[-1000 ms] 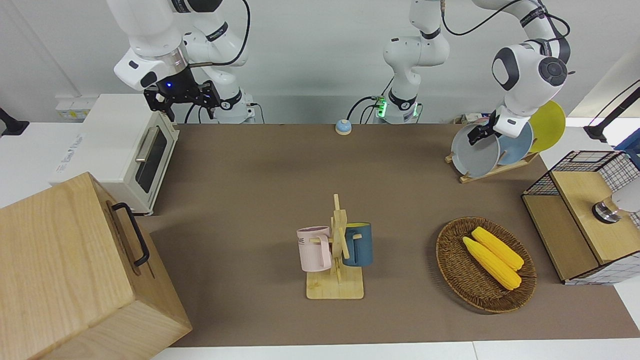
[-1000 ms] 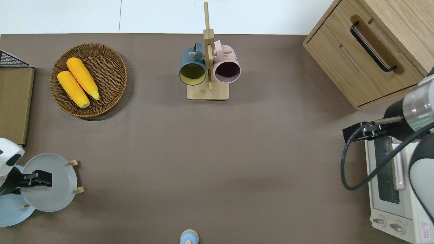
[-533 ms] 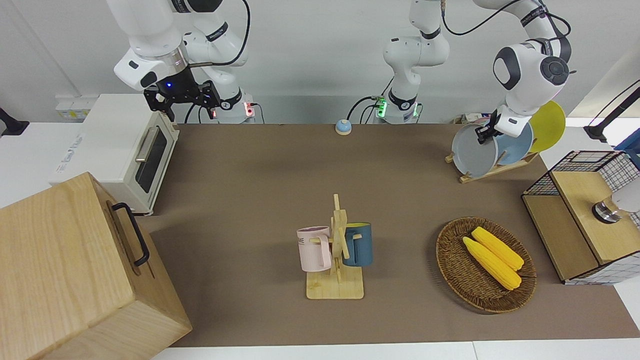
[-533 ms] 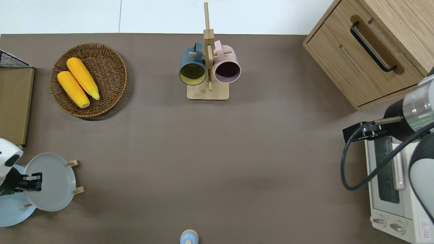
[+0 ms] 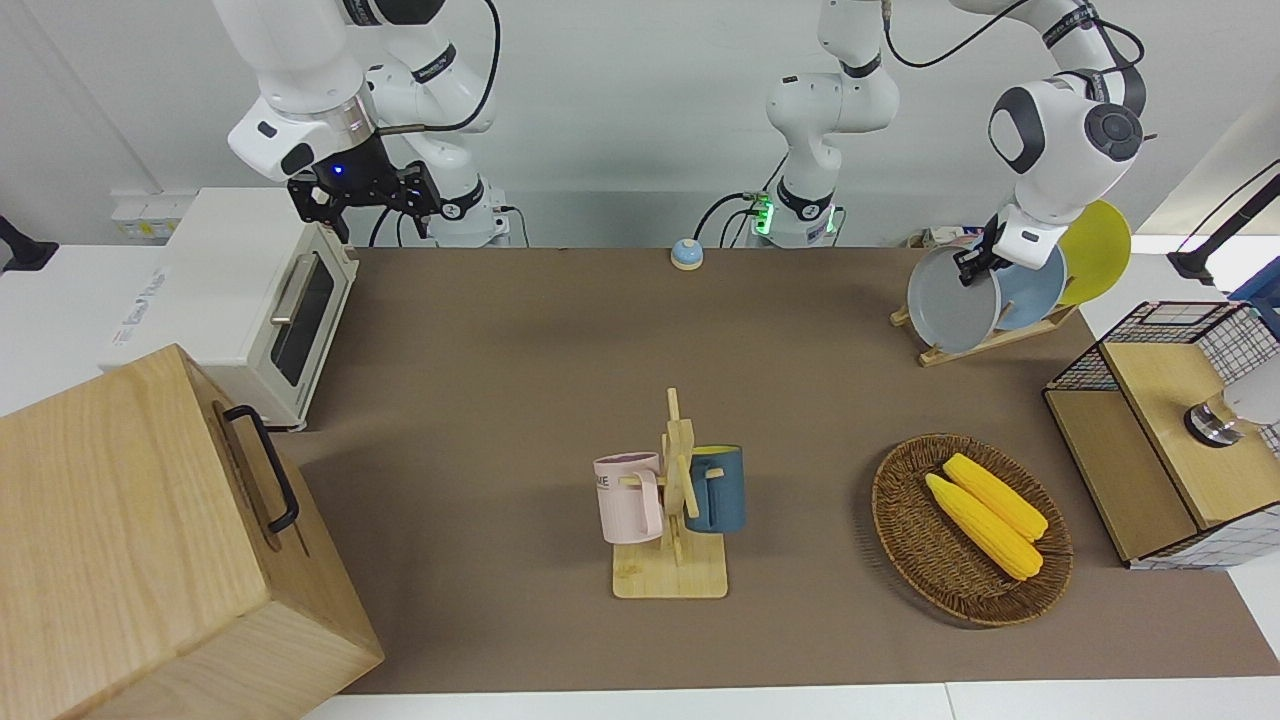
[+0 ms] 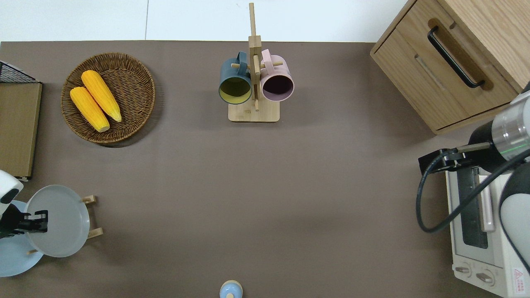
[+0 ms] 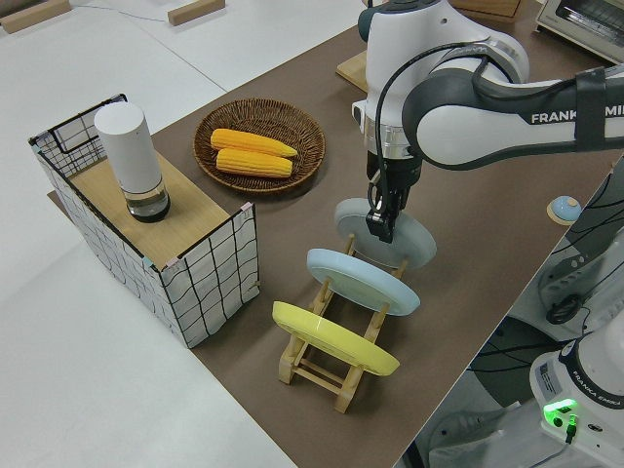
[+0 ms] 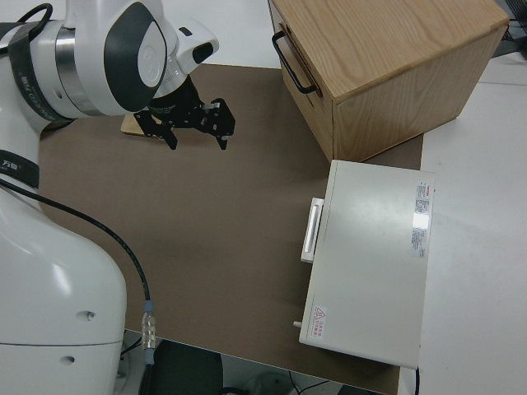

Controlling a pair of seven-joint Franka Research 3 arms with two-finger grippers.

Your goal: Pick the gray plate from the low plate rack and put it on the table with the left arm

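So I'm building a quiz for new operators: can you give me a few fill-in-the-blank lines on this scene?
1. The left hand is at the rim of the ____ plate.
2. That plate stands in the low plate rack beside the ____ plate.
3. The wicker basket holds two ears of ____.
4. The mug stand carries a pink mug and a ____ one.

Missing words: gray; light-blue; corn; blue
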